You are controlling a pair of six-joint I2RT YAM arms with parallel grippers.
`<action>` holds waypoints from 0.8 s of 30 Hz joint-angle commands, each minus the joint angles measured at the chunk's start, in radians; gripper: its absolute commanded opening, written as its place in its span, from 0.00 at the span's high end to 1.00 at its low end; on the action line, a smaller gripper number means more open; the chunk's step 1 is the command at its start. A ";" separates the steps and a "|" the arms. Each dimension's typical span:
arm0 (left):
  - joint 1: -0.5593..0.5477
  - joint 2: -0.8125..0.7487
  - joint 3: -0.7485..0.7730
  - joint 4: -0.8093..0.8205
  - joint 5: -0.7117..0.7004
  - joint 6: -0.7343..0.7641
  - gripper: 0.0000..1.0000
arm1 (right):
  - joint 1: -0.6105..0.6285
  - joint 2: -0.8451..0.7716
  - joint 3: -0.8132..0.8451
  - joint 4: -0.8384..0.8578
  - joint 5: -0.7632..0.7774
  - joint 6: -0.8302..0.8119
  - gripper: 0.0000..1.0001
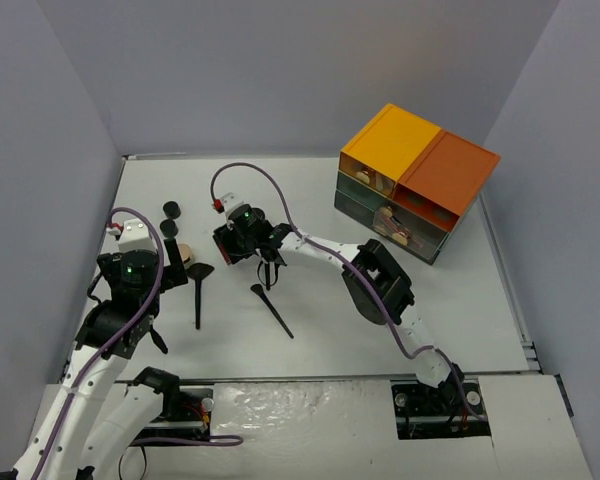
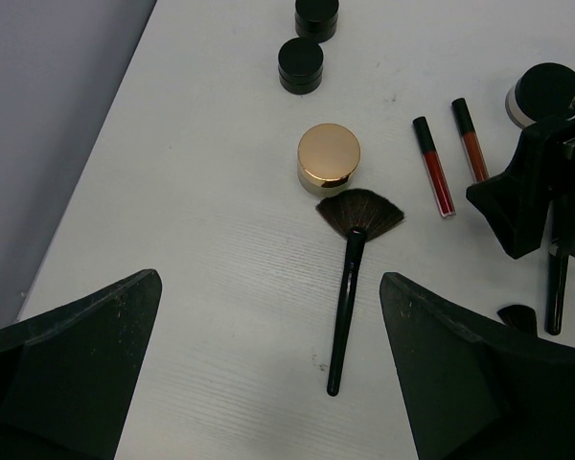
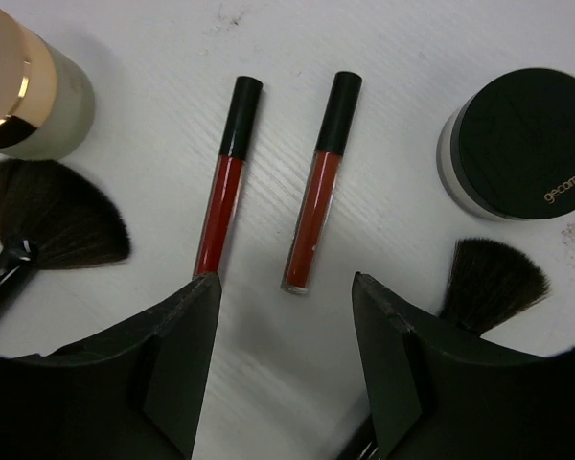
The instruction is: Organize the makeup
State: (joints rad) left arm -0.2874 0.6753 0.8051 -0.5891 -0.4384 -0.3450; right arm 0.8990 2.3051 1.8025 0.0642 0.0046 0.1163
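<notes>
Seen from above, the orange-topped drawer box sits at the upper right of the desk, well apart from the makeup gathered at centre-left; neither wrist view takes the box in. The overhead view is too coarse for the thin sticks, but the right wrist view shows them plainly. A left red stick and a right red stick lie side by side without touching, black caps toward the top of the frame. The right gripper hangs over them, jaws parted and grasping nothing. The right stick's lower end lies in the gap, and the left stick's end is just beside the left finger. At the upper right of that frame stands a black-lidded jar, with a second brush showing its head just below it. At the left edge is the tan compact, with the fan brush just under it. The left wrist view shows a small black jar and a nearer black jar at the top of the frame. The left gripper is spread wide and empty, with the fan brush handle lying on the desk between its fingers and the compact beyond, near centre.
</notes>
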 commanded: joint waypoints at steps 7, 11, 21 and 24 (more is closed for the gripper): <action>0.004 0.024 0.019 0.043 -0.011 -0.010 0.03 | -0.003 0.081 0.075 0.161 0.074 -0.007 0.55; 0.004 0.026 0.018 0.044 -0.012 -0.008 0.03 | -0.003 0.118 0.080 0.160 0.075 -0.013 0.58; 0.004 0.023 0.019 0.042 -0.018 -0.009 0.03 | -0.005 0.147 0.092 0.140 0.122 -0.018 0.86; 0.004 0.022 0.019 0.042 -0.019 -0.008 0.03 | -0.005 0.126 0.106 0.136 0.128 -0.036 0.95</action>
State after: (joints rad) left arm -0.2874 0.6937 0.8055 -0.5896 -0.4389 -0.3450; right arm 0.8974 2.4523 1.8622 0.2033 0.0881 0.1023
